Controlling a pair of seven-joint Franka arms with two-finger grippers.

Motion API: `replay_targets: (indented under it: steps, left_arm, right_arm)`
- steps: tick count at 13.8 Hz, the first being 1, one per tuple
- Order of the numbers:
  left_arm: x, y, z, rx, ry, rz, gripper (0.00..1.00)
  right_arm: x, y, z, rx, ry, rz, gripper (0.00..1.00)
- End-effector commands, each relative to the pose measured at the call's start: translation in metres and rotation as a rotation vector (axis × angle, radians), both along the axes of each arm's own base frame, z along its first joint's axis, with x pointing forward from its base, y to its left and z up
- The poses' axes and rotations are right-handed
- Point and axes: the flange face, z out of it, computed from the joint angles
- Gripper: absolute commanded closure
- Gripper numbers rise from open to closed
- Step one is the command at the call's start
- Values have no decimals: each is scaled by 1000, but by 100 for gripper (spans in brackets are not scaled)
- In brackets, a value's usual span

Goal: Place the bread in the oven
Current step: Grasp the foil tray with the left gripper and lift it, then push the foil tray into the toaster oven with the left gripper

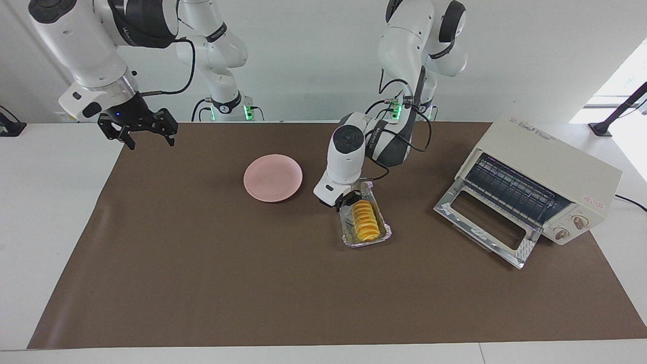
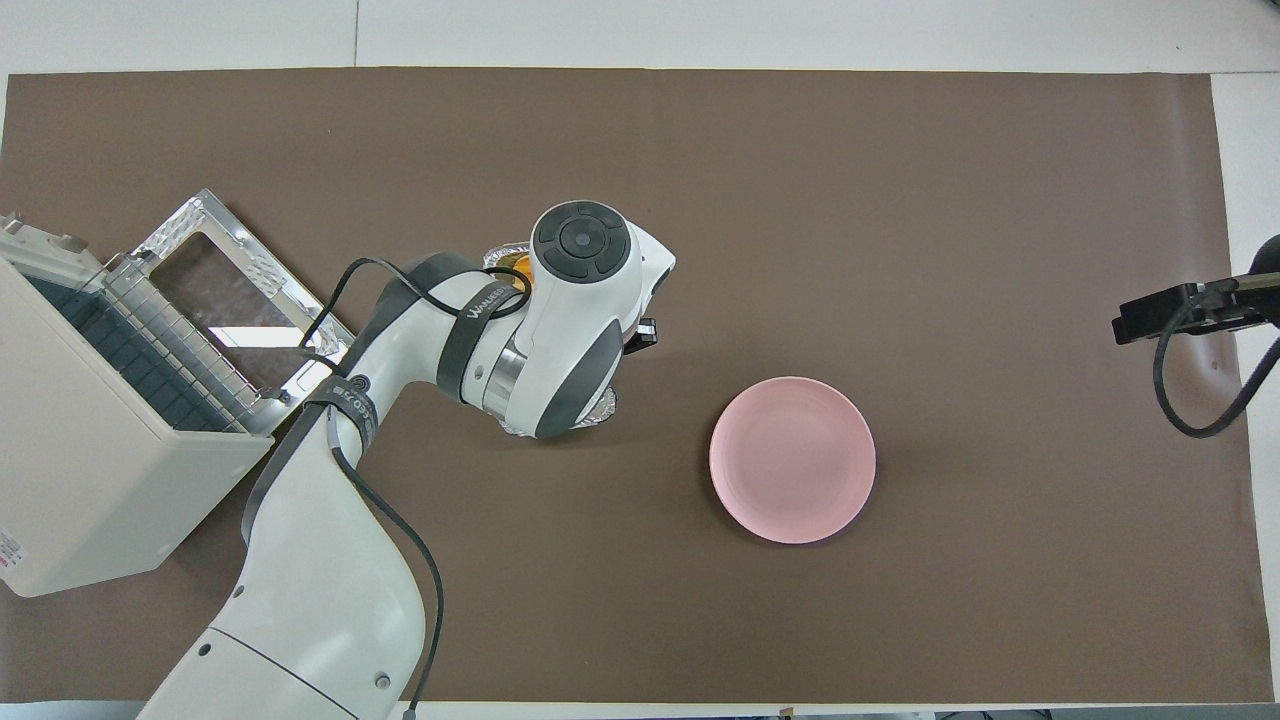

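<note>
1. At the right arm's end of the table, the right gripper (image 1: 143,132) hangs in the air over the edge of the flat brown mat (image 1: 202,283), its fingers spread wide with nothing between them; this arm waits.
2. Next along lies the round pink plate (image 1: 273,178), bare, flat on the mat.
3. Just beside the plate, toward the left arm's end, sits the crinkled silver foil tray (image 1: 377,237), turned slightly askew, with the ridged golden-yellow bread roll (image 1: 366,221) lying lengthwise in it.
4. The left gripper (image 1: 348,200) is down at the tray's end nearer the robots, pressed together on the tray's rim there, close by the bread's near end.
5. In the overhead view the left arm's wrist covers most of the tray, so only foil edges (image 2: 603,410) show.
6. At the left arm's end stands the cream-white boxy toaster oven (image 1: 551,172), its glass door (image 1: 485,222) dropped open onto the mat and the wire rack (image 1: 510,189) visible inside, well apart from the tray.
</note>
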Motion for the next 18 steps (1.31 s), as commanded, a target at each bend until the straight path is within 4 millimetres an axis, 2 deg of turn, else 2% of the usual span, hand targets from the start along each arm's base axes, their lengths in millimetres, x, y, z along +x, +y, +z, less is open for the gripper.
replay_targets:
  steps: [1, 3, 4, 6, 8, 10, 12, 14, 18]
  left_arm:
    - [37, 40, 56, 44, 20, 105, 100]
    - [61, 102, 99, 27, -11, 205, 100]
    - [71, 133, 109, 33, -5, 254, 100]
    - [81, 191, 119, 102, 10, 332, 100]
    - [92, 235, 122, 150, 0, 401, 100]
    - [97, 261, 117, 166, -8, 445, 100]
    - [98, 274, 109, 170, -10, 466, 100]
    - [99, 300, 102, 179, -22, 505, 100]
    - [101, 342, 101, 206, -22, 575, 100]
  right_arm:
    - [-9, -1, 1, -16, 20, 11, 0]
    - [-9, -1, 1, -16, 22, 11, 0]
    - [-9, -1, 1, -16, 22, 11, 0]
    - [-9, -1, 1, -16, 22, 11, 0]
    - [-9, -1, 1, -16, 22, 11, 0]
    - [-9, -1, 1, -16, 22, 11, 0]
    - [-9, -1, 1, -16, 22, 11, 0]
    - [-9, -1, 1, -16, 22, 11, 0]
    - [-9, -1, 1, -15, 23, 11, 0]
